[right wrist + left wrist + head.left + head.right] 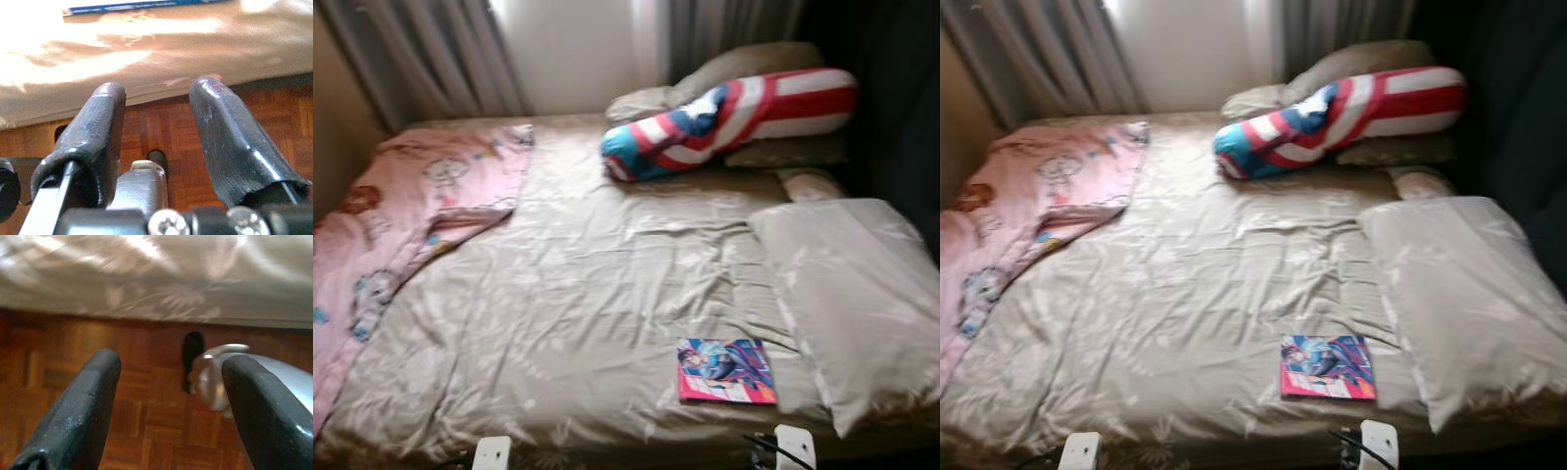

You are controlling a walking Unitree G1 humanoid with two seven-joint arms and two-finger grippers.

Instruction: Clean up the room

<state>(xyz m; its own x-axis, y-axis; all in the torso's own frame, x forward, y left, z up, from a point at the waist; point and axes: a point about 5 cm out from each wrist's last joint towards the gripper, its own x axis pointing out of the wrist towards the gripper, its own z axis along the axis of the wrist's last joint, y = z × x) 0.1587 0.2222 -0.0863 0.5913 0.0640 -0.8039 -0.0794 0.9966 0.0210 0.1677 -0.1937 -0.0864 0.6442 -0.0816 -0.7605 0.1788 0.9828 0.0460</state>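
Note:
A colourful magazine lies flat on the beige bed sheet, close to the bed's front edge and right of centre. Its blue edge shows over the mattress rim in the right wrist view. A pink printed blanket is rumpled along the bed's left side. A red, white and blue bolster leans on pillows at the head. My left gripper and right gripper hang low beside the bed's front edge over the floor, both open and holding nothing.
A large beige pillow lies along the bed's right side, just right of the magazine. Grey curtains hang behind the bed. Brown parquet floor runs under the grippers. A dark wall or cupboard stands at the far right.

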